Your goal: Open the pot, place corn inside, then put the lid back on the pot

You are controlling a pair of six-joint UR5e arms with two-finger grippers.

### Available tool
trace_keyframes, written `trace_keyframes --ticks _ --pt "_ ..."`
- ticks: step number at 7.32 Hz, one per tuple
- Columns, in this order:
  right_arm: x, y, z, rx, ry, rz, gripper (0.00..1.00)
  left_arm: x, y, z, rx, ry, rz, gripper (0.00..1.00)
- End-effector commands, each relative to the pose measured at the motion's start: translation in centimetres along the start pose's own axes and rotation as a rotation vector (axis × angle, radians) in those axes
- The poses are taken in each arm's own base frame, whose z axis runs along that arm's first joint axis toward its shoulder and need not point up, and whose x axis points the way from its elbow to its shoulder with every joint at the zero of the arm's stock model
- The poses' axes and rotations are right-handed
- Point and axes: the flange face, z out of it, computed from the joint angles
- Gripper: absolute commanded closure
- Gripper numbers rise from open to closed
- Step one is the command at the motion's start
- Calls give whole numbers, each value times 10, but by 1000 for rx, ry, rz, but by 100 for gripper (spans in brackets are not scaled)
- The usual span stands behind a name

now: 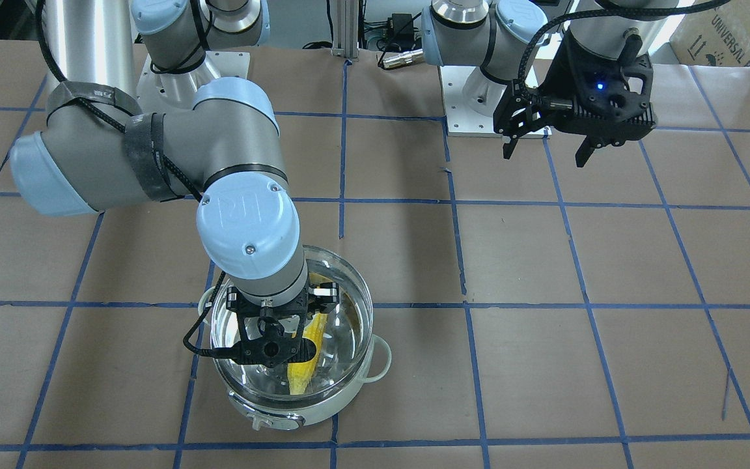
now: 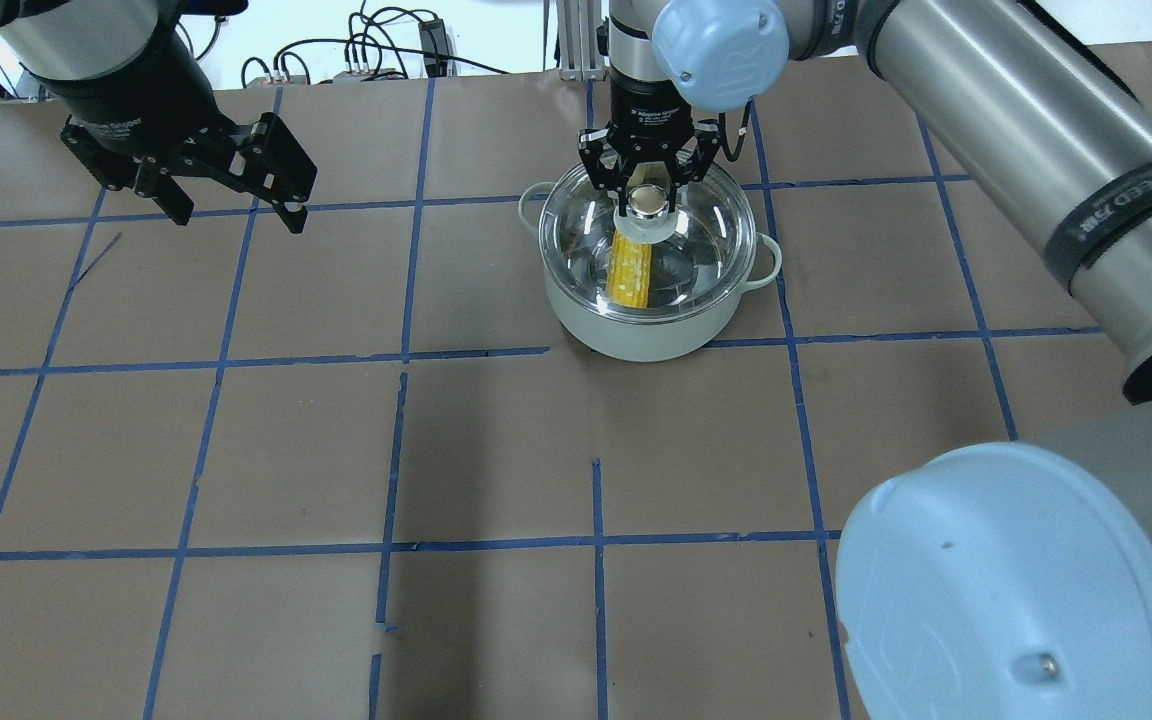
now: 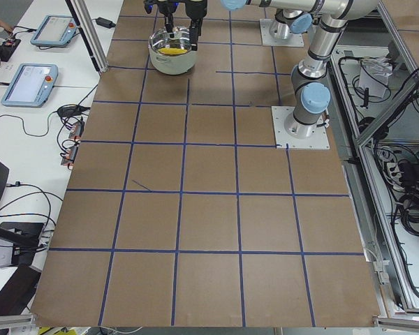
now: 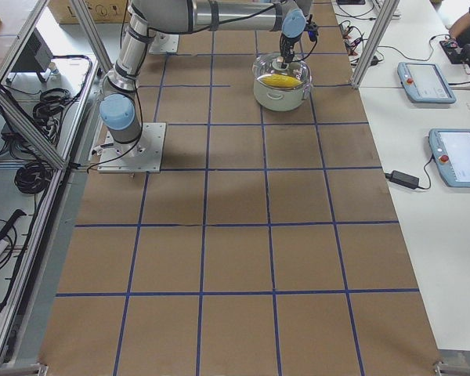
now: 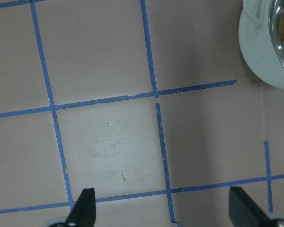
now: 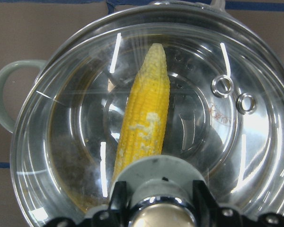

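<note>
The pot (image 2: 636,340) is seen standing on the bench (image 2: 496,450), which is covered with brown paper and crossed by blue tape lines. The corn (image 2: 631,270) is laid inside the pot, across its bottom, and its pointed end is turned away from the knob (image 2: 648,200) in the right wrist view. The mouth of the pot is covered by the lid (image 2: 701,235), and the corn is seen through its clear glass. Directly above the pot the right gripper (image 2: 648,192) is held pointing down, and the knob of the lid is pinched between its two fingers (image 6: 117,201). The two pale loop handles of the pot are left free at its sides. The left gripper (image 2: 236,218) is held above the bench, well apart from the pot on the robot's left side, with its fingers spread wide and nothing between them. In the left wrist view only an edge of the pot is caught at the upper corner.
</note>
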Motion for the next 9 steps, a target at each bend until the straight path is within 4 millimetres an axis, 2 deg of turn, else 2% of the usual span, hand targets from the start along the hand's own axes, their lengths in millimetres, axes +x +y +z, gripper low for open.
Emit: trace_keyframes --ticks 1,3,5,7,9 --pt "0 -1 1 0 1 -3 59 0 0 1 3 0 0 0" --pt "1 -2 1 1 2 -1 58 1 0 1 1 -1 3 0" --pt "2 -2 -1 16 7 0 42 1 0 1 1 -1 3 0" --pt "2 -2 -2 19 6 6 42 1 0 1 0 -4 1 0" --pt "2 -2 -4 22 4 4 47 0 1 0 1 -7 1 0"
